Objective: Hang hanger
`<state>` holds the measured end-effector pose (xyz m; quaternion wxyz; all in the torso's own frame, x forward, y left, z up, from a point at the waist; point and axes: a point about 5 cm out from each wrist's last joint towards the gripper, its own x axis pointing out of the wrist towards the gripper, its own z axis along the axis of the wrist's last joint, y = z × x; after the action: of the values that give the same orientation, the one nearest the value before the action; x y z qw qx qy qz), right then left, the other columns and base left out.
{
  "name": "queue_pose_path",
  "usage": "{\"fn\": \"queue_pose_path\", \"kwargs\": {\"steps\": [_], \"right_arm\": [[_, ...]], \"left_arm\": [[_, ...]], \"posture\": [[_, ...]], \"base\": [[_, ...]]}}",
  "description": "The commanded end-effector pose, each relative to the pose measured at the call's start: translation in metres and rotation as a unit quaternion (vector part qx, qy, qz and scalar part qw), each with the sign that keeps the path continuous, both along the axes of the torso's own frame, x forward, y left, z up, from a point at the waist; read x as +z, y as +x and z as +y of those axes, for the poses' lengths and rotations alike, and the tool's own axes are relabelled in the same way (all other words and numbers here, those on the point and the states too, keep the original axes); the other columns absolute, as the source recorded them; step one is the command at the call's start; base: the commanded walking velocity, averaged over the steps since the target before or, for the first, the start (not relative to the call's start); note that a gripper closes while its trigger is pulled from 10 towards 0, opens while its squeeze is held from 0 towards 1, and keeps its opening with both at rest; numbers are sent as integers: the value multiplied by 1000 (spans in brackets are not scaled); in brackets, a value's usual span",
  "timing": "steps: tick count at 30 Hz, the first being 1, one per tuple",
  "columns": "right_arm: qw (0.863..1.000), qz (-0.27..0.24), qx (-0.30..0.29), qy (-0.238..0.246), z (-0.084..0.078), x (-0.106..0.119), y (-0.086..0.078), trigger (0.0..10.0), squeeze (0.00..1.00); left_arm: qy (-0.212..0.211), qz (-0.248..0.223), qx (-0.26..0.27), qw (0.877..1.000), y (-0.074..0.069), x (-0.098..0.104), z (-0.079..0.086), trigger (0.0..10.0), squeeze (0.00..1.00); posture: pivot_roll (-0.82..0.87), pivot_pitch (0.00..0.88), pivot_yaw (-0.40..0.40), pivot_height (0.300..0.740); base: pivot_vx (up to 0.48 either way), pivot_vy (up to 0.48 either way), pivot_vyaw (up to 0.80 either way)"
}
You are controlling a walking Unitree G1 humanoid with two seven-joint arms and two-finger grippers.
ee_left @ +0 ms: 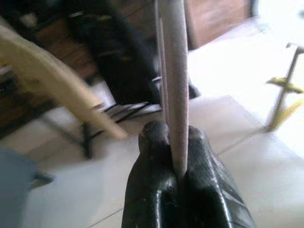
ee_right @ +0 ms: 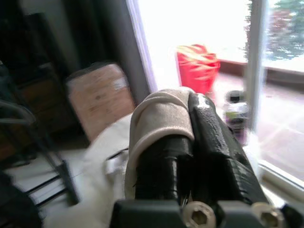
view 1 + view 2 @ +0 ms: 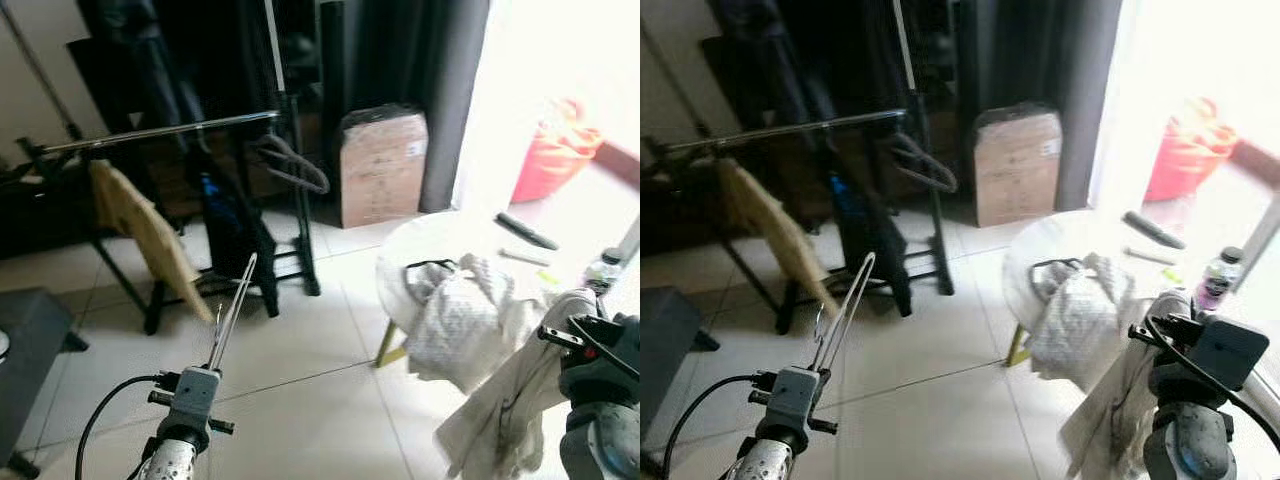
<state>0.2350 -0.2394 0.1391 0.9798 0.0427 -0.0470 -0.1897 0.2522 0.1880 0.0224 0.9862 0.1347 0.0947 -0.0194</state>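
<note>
A thin pale hanger (image 3: 236, 303) rises from my left gripper (image 1: 178, 166), which is shut on its lower end, and points toward the clothes rack. The rack's silver rail (image 3: 160, 132) stands beyond it, farther back on the left. It carries a dark hanger (image 3: 295, 165), a beige garment (image 3: 145, 230) and a dark garment (image 3: 235, 225). My right gripper (image 2: 192, 102), low on the right, is shut on a beige cloth (image 2: 159, 114) that hangs down beside the table (image 3: 500, 400).
A round white table (image 3: 440, 232) on the right bears a crumpled white cloth (image 3: 460, 310), a grey cloth with a black edge (image 3: 430, 268), a remote (image 3: 527, 231) and a bottle (image 3: 1215, 278). A cardboard box (image 3: 382, 165) and dark curtains stand behind. A grey stool (image 3: 25, 340) sits at left.
</note>
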Motion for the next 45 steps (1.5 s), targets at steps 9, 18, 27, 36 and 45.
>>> {"fn": "queue_pose_path", "kwargs": {"steps": [9,18,27,36,45], "right_arm": [[998,-18,53,-16,19,11,11,10000,0],[984,-68,156,-53,54,43,22,10000,0],[977,-97,178,-73,58,64,37,10000,0],[962,-135,221,-87,69,91,50,10000,0],[949,-149,262,-94,84,103,56,10000,0]], "left_arm": [[5,1,18,1000,3,4,13,10000,0],[-4,-6,47,999,5,8,18,10000,0],[-16,-2,54,998,3,8,18,10000,0],[-45,35,144,988,-19,-9,55,10000,0],[-67,47,180,980,-30,-15,63,10000,0]], "posture": [[-242,0,77,740],[-242,26,84,740],[-239,45,82,740],[-236,48,83,740],[-222,49,75,740]], "base": [[0,0,-444],[0,0,0],[0,0,0],[82,0,0],[260,0,0]]}}
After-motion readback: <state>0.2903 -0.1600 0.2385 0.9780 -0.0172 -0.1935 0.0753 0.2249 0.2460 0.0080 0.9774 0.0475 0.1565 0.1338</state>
